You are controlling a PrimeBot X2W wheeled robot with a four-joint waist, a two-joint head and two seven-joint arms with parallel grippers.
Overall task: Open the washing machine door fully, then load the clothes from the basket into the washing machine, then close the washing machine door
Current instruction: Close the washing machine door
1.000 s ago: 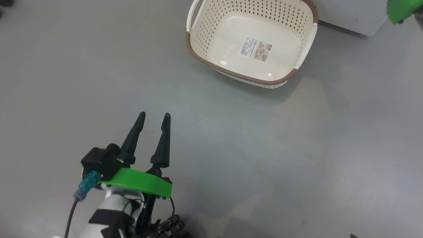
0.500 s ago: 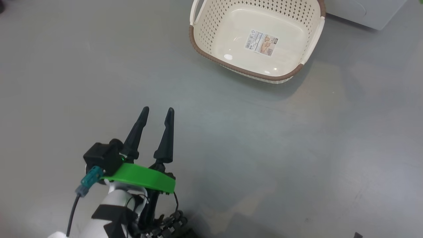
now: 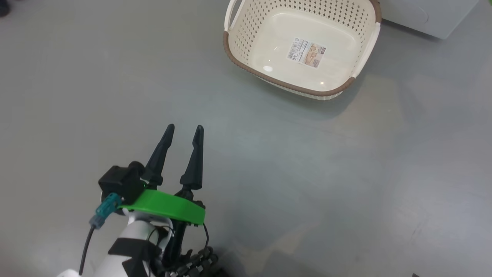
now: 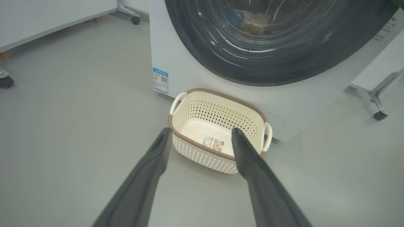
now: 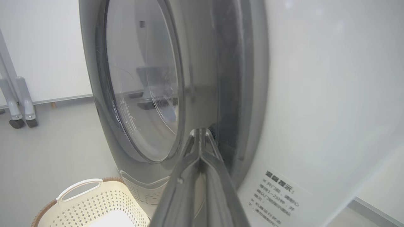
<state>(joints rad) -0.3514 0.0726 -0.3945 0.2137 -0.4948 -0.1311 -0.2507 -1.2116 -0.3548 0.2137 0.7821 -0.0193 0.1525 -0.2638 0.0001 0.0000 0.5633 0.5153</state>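
Left end effector (image 3: 184, 127) apart over floor (image 3: 307, 173), right end effector (image 5: 200, 134) together at washing machine door (image 5: 142, 94) edge, door seemingly closed, basket (image 3: 284, 82) nearby

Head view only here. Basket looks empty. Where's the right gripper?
Observer: The right gripper is shut, with its tips at the rim of the washing machine door.
Operator: Clothes loaded?
Observer: Yes. In the left wrist view, the clothes show through the door glass, inside the washing machine.
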